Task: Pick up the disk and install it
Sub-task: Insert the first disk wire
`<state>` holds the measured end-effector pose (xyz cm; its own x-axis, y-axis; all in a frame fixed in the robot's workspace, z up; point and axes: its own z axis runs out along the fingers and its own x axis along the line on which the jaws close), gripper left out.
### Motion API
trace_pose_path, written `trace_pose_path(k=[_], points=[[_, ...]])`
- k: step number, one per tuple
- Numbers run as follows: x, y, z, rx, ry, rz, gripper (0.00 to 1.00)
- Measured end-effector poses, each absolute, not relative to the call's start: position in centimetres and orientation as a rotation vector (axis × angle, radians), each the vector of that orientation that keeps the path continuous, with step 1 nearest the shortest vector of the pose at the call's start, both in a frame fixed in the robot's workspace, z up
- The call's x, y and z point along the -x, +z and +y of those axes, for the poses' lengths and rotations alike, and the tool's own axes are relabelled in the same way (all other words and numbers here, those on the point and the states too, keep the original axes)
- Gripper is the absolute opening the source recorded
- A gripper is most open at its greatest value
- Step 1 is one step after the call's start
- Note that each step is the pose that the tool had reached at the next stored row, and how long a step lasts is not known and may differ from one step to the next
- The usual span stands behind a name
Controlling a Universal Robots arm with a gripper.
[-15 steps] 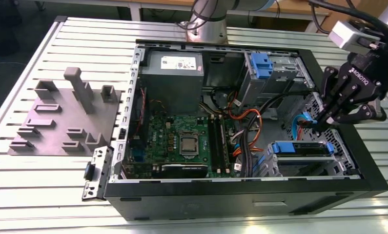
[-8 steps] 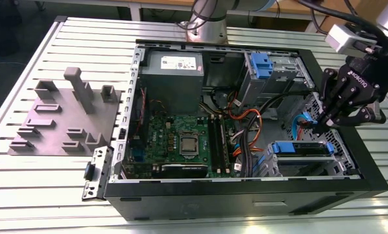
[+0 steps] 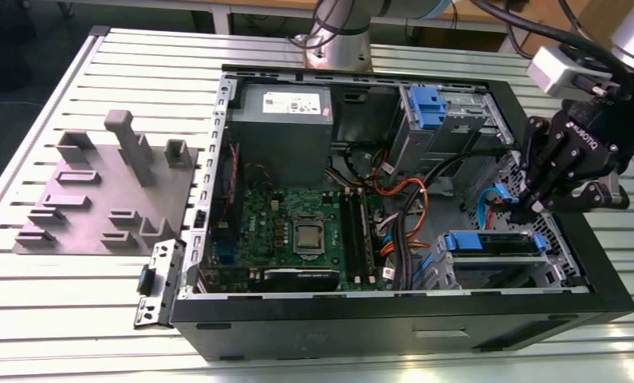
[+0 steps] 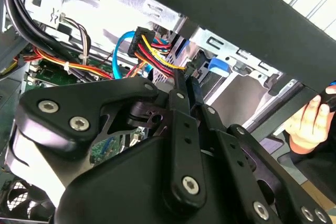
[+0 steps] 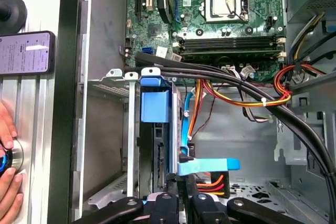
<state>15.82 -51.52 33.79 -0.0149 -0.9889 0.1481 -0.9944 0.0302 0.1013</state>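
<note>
Claw (image 3: 536, 204) pointing down into case (image 3: 402, 313), wrist tilted, near disk (image 5: 155, 106)

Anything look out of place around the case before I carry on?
Yes: a person's hand is on the table just outside the case wall, near a phone. Inside the case, nothing looks spilled or broken.

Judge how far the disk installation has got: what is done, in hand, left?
Done: the disk, in its blue carrier, stands inside the drive cage of the computer case. In hand: the gripper is close against one end of the disk. Left: the gripper has not yet pulled clear; whether the disk is fully seated cannot be told.
</note>
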Motion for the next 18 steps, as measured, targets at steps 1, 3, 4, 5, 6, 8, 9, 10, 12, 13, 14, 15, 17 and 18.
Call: trace_pose_path(k=[1, 3, 4, 5, 6, 8, 9, 10, 12, 13, 14, 15, 17, 18], points=[[-15.8, 33.8, -51.6, -2.073, 0.047, -2.12, 0.17], [-15.6, 33.8, -51.7, -2.076, 0.051, -2.121, 0.17], [-15.5, 33.8, -51.8, -2.078, 0.053, -2.122, 0.17], [-15.4, 33.8, -51.9, -2.08, 0.056, -2.123, 0.17], [-15.3, 33.8, -51.9, -2.082, 0.059, -2.124, 0.17], [-15.0, 33.8, -52.0, -2.086, 0.066, -2.127, 0.17], [-14.9, 33.8, -52.1, -2.088, 0.069, -2.128, 0.17], [-14.9, 33.8, -52.2, -2.09, 0.071, -2.129, 0.17], [-14.8, 33.8, -52.4, -2.094, 0.075, -2.131, 0.17], [-14.8, 33.8, -52.6, -2.096, 0.077, -2.132, 0.17], [-14.8, 33.7, -52.6, -2.099, 0.078, -2.134, 0.17], [-14.8, 33.7, -52.7, -2.101, 0.078, -2.135, 0.17], [-14.7, 33.7, -52.8, -2.106, 0.079, -2.14, 0.17], [-14.6, 33.7, -52.9, -2.109, 0.081, -2.142, 0.17]])
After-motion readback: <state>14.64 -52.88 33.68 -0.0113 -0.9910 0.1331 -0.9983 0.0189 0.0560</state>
